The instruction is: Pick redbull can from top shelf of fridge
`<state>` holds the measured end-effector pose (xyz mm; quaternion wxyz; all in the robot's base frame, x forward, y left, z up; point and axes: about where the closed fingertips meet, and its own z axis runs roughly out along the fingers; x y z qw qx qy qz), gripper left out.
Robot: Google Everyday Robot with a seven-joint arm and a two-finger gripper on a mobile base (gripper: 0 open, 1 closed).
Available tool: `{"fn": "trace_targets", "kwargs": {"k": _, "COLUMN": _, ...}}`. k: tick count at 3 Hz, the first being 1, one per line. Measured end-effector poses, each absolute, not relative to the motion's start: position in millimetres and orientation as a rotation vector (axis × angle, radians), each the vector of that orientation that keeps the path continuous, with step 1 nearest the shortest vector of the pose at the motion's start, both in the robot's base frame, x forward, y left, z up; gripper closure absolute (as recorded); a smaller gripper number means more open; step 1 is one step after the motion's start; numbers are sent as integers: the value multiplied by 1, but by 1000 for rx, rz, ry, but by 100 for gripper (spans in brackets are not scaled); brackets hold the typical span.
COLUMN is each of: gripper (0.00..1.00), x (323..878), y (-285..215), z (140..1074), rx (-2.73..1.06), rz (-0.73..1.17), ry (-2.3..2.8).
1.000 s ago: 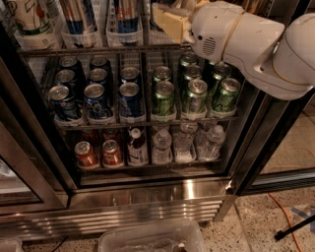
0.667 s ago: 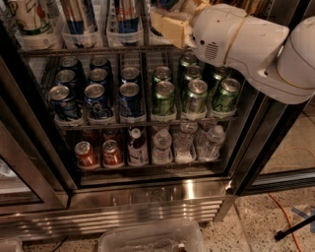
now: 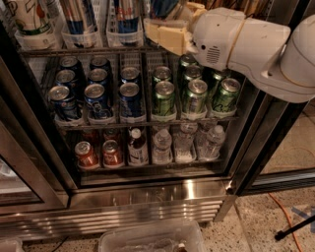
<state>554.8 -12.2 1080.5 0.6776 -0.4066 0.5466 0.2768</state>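
Note:
The fridge (image 3: pixel 147 206) stands open in front of me. Its top shelf (image 3: pixel 74 50) is a wire rack with clear plastic lane bins. Tall slim blue-and-silver redbull cans stand in the bins (image 3: pixel 78 17) (image 3: pixel 127 15), cut off by the top edge of the view. My gripper (image 3: pixel 165 24), with pale yellow pads on a white arm, reaches in from the right at the top shelf's right lane. It is against another blue can (image 3: pixel 165 7), which is mostly hidden behind it.
The middle rack holds short dark-blue cans (image 3: pixel 98 96) on the left and green cans (image 3: pixel 194 96) on the right. The bottom rack holds red cans (image 3: pixel 86 153) and bottles (image 3: pixel 162 145). A clear plastic tub (image 3: pixel 152 238) lies on the floor. An orange cable (image 3: pixel 288 216) runs at the right.
The gripper and arm have edged slightly left and toward the front of the top shelf's right lane. The blue can at the gripper has moved with it; the other cans have not moved.

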Motion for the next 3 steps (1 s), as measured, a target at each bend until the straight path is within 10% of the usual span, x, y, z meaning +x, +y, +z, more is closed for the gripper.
{"fn": "trace_targets", "kwargs": {"k": 3, "gripper": 100, "x": 562, "y": -12, "z": 1041, "rx": -1019, "rz": 651, "ry": 1352}}
